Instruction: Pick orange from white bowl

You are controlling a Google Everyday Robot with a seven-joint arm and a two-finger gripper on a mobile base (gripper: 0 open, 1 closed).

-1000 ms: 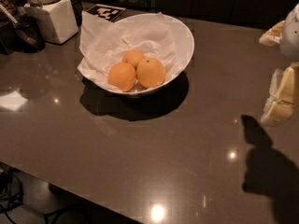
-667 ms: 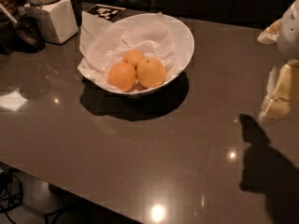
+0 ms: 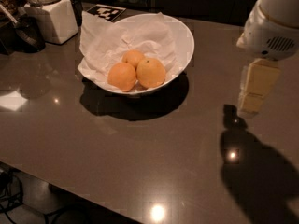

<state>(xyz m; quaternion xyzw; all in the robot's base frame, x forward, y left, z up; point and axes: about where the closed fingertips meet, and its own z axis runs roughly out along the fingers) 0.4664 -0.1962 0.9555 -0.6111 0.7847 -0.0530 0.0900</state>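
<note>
A wide glossy white bowl (image 3: 184, 36) lined with crumpled white paper stands on the dark table at the upper middle. Three oranges lie in it. The largest, paler orange (image 3: 151, 72) with a dark stem dot lies at the front right. A deeper-orange one (image 3: 122, 76) touches it on the left, and the smallest (image 3: 133, 58) sits behind them. The gripper (image 3: 254, 92) hangs at the right, well to the right of the bowl and above the table, under the white arm housing (image 3: 273, 22). Nothing shows in it.
A white square-based jar (image 3: 50, 14) stands at the back left, with a dark object (image 3: 28, 31) beside it. A black-and-white marker tag (image 3: 106, 12) lies behind the bowl. The table's front edge (image 3: 70, 185) runs diagonally at the lower left.
The arm and gripper have moved left, farther into view and closer to the bowl. The bowl and oranges have not moved.
</note>
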